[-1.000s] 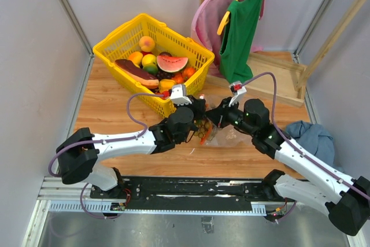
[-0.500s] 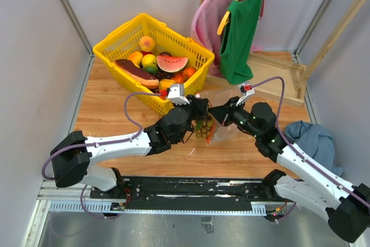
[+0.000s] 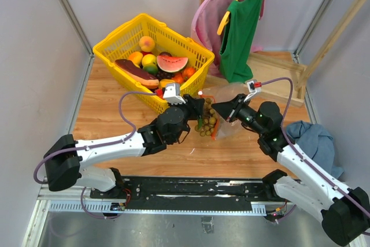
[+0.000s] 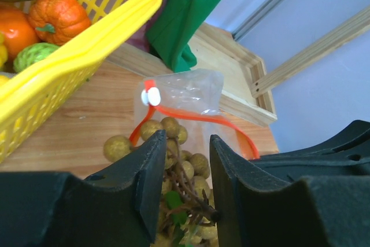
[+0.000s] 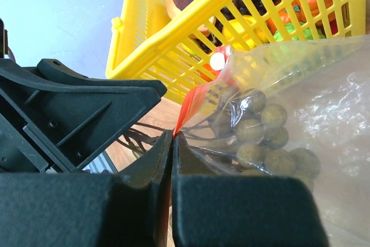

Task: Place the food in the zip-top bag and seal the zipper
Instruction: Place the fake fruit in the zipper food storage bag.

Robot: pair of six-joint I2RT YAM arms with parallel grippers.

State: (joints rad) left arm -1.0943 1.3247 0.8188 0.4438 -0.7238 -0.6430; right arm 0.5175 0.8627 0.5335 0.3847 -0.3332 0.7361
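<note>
Right fingers (image 5: 159, 166) pinch zip-top bag (image 4: 191, 88) rim; left fingers (image 4: 147, 177) released around longan bunch (image 4: 173, 143): back out straight, not dragging it along.

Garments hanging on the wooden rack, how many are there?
2: a green fabric top in front, and a pink fabric top behind it, to its left. Others may be hidden behind them.

Left arm (image 3: 115, 143) and right arm (image 3: 300, 157) are extended forward and angled inward, tips close together; left gripper (image 4: 185, 146) is shown with fingers parted, right gripper (image 5: 172, 138) with fingers pressed together
</note>
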